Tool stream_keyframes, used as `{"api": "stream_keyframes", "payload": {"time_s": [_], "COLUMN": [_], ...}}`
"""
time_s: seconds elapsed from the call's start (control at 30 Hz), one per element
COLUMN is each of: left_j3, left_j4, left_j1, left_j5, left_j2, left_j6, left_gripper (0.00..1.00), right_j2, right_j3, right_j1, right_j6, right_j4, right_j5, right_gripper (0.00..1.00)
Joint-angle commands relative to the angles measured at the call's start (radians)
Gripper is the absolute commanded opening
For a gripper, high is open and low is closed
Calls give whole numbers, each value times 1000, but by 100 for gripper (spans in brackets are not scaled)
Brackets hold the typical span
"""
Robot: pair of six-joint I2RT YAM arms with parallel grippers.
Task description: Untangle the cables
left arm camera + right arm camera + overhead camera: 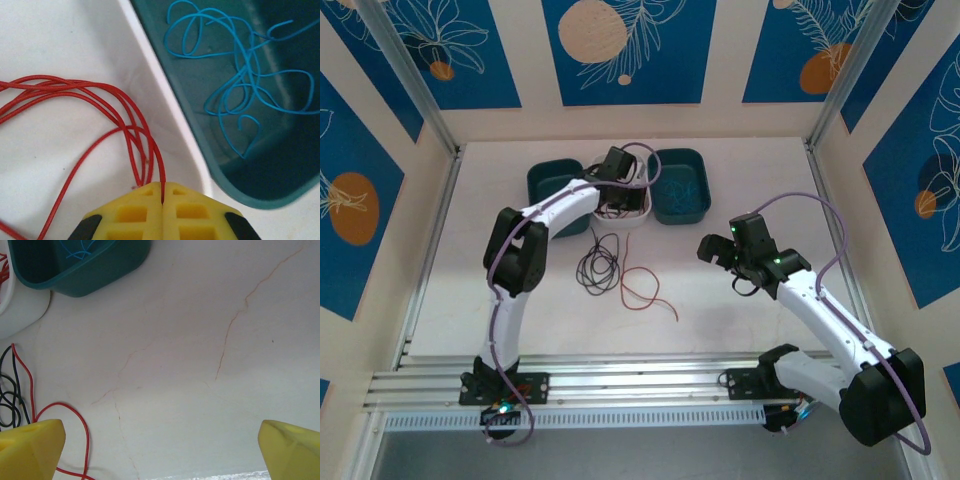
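In the left wrist view my left gripper (163, 192) is shut on a red cable (65, 84), its yellow fingertips (135, 210) pressed together with one strand pinched between them. That cable's loops lie inside a white bowl (170, 110). A blue cable (247, 67) lies coiled in the teal bin (280, 165) next to it. From above, the left gripper (618, 203) reaches down into the white bowl (638, 215). A black cable (598, 265) and another red cable (638, 285) lie loose on the table. My right gripper (724, 265) hovers open to their right, with nothing between its fingers (30, 452).
Two teal bins stand at the back, one left (550, 185) and one right (700, 200) of the white bowl. The right wrist view has the right bin (100, 265) top left, with the red cable (86, 435) and black cable (10, 395) at the left edge.
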Motion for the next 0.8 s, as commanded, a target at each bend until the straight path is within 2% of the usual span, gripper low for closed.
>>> {"api": "stream_keyframes", "payload": {"time_s": [0.0,0.33,0.6,0.77], "left_j3": [-51,-114,-87,-71], "left_j4": [158,318,378,340], "left_j1": [24,37,44,42], "left_j5": [-40,-133,-122,-104], "left_j2": [-46,-58,1,17], "left_j6": [19,47,16,2], "left_gripper": [0,0,0,0], "right_j2": [-1,4,18,18], "right_j3": [-3,-3,4,8], "right_j1": [-5,-4,-4,-3], "right_j6": [11,11,11,5], "right_j4": [8,14,27,27], "right_j5": [-6,-8,-22,-34], "right_gripper": [99,99,99,99]}}
